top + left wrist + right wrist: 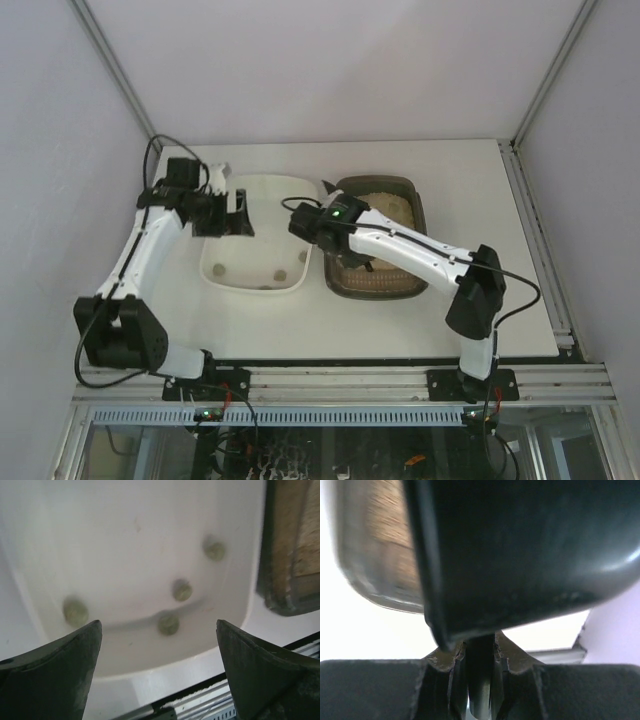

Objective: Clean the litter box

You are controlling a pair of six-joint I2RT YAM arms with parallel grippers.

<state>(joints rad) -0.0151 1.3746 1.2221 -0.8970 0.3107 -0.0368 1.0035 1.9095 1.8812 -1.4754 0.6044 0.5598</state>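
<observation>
Beige litter (385,205) fills the litter box (380,181), on the table (480,320) beside a white tray (215,262) holding four lumps (182,589) (presumably scooped waste). Right pincer (480,655) clamps a dark scoop (520,555); left pincer (157,624) gapes empty. Partly done.

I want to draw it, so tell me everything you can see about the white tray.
The white tray is a shallow rounded rectangle, smooth and plastic-looking, lying flat on the white table just left of the litter box, with a narrow gap between them. Four small round greenish-grey lumps sit inside, toward its near end. The left tool hovers open above it.
</observation>
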